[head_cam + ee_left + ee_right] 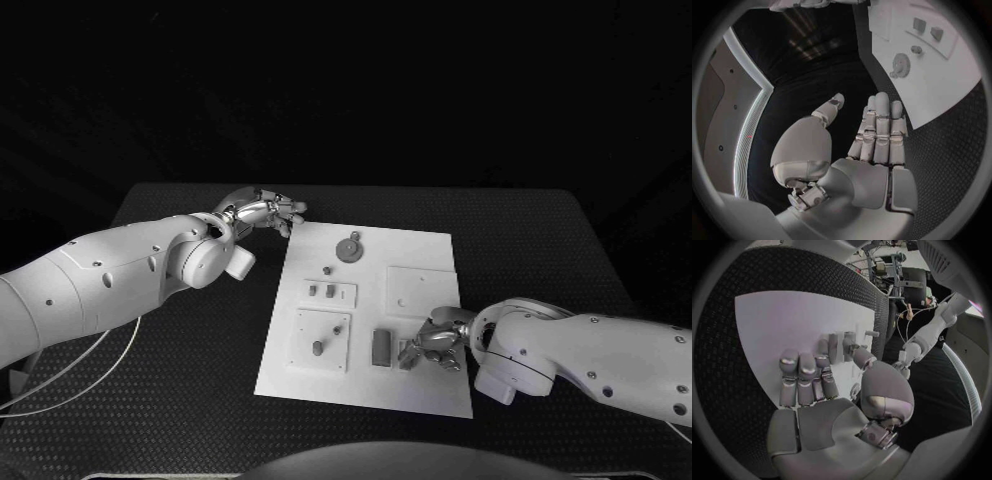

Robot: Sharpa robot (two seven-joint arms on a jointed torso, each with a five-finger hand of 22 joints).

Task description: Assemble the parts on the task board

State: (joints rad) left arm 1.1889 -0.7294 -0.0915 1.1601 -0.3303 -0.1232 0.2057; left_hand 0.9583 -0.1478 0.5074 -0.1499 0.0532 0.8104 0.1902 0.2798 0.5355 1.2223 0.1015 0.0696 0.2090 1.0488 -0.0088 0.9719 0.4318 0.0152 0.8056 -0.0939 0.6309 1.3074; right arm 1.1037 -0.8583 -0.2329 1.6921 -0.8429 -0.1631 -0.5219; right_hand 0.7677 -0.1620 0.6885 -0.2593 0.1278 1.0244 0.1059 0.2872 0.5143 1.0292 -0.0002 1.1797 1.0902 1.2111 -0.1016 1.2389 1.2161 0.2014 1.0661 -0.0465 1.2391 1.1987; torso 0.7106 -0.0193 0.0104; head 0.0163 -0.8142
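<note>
Left hand empty, fingers straight and apart, just off the far corner of the white board. Gear lies on the board beside it. Right hand over the near edge, fingertips at a dark block; grip cannot be told.

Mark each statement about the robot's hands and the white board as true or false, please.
1. The left hand holds a gear. False: it holds nothing, with fingers apart, beside the far left corner of the white rectangular task board.
2. The grey round gear-shaped part lies on the board's far portion. True.
3. The right hand is over the board's near right area. True.
4. The dark grey rectangular block lies off the board on the black table. False: it lies on the board, by the right hand.
</note>
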